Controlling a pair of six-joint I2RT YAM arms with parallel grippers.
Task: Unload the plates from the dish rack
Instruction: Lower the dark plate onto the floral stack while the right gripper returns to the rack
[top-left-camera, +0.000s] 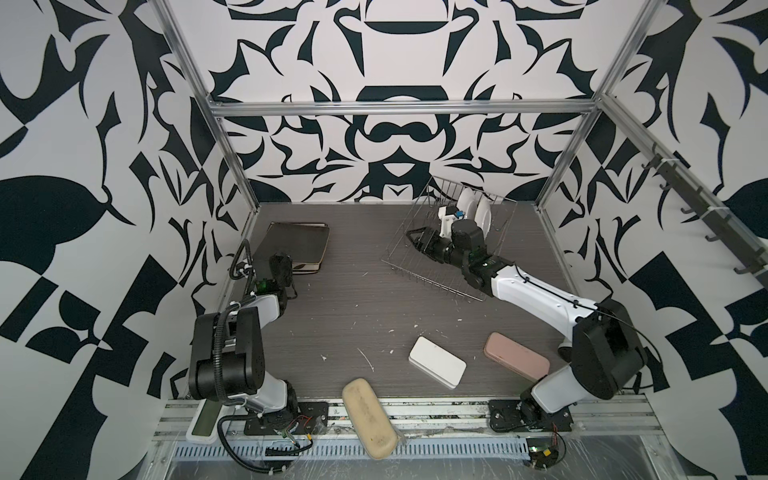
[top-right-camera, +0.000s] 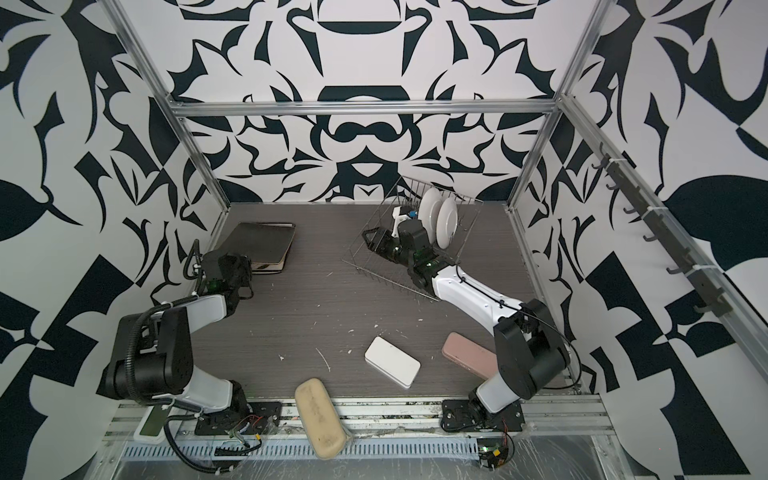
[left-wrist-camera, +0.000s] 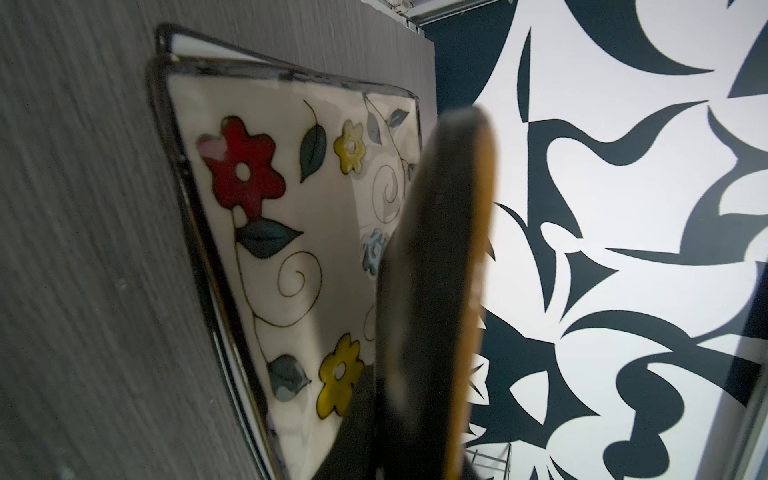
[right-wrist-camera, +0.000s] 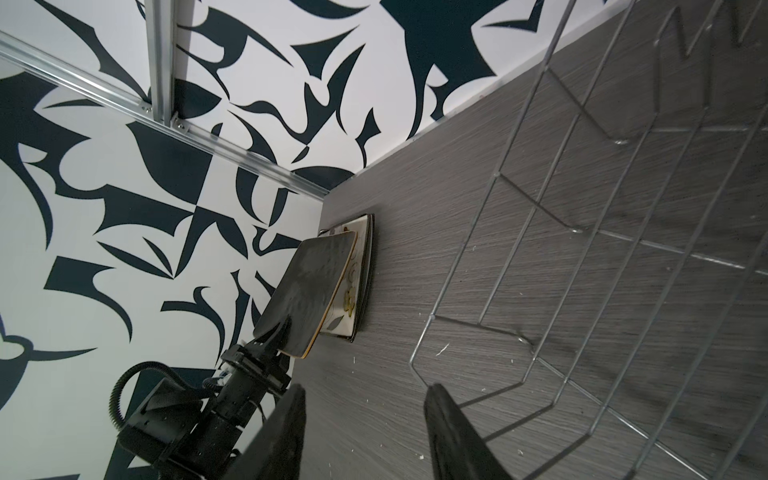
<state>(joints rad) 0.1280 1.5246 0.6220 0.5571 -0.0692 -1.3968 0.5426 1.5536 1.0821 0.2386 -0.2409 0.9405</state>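
Beige case (top-left-camera: 369, 417) lies at the front, clear of the work: the left jaws, pinching a black plate (right-wrist-camera: 307, 291) tilted over the far-left stack (left-wrist-camera: 291, 232), should level it and set it down gently, while spread right jaws sit at the rack (top-left-camera: 432, 278) end, apart from its two upright white plates (top-right-camera: 432, 216).

Left arm (top-left-camera: 266, 305) folded, jaws clamped, right arm (top-left-camera: 532, 291) outstretched, jaws parted

Dish rack (top-left-camera: 432, 278) gleams, bare shiny metal wire. Tabletop (top-left-camera: 353, 316) shows matt grey wood grain. Flowered plate (left-wrist-camera: 291, 208) looks glossy.
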